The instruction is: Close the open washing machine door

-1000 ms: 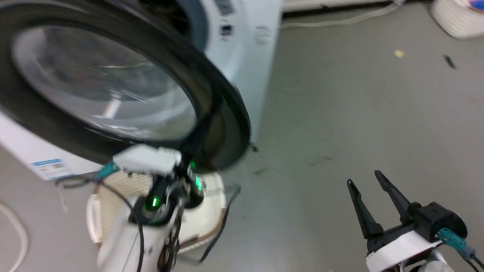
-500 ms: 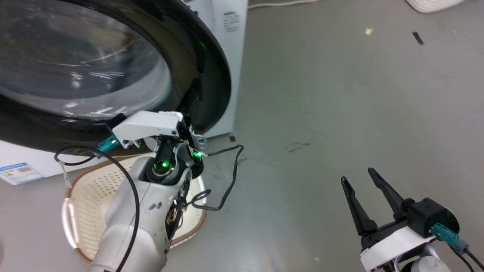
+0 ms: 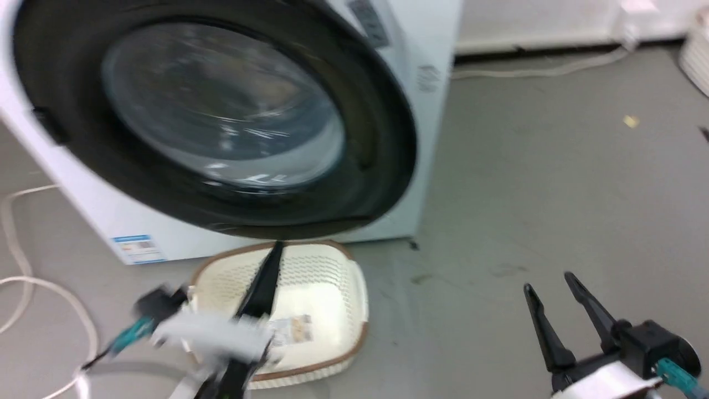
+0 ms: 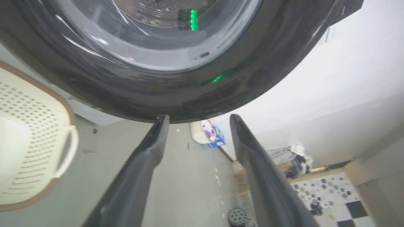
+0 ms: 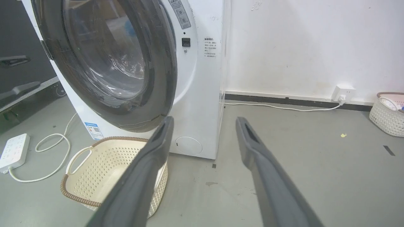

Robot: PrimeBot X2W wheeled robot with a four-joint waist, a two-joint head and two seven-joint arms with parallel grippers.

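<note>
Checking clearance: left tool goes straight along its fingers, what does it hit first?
Likely the lower black plastic rim of the large round washing machine door, just beyond the left tool; gap unclear.

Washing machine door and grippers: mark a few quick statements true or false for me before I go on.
1. The left gripper is open, with nothing between its fingers. True.
2. The right gripper is clamped on the door. False: it is open, over the floor, well apart from the door.
3. A cream basket sits on the floor below the door. True.
4. The basket is full of clothes. False: no clothes show in it.
5. The door has a white rim. False: the rim is black, around clear glass.
</note>
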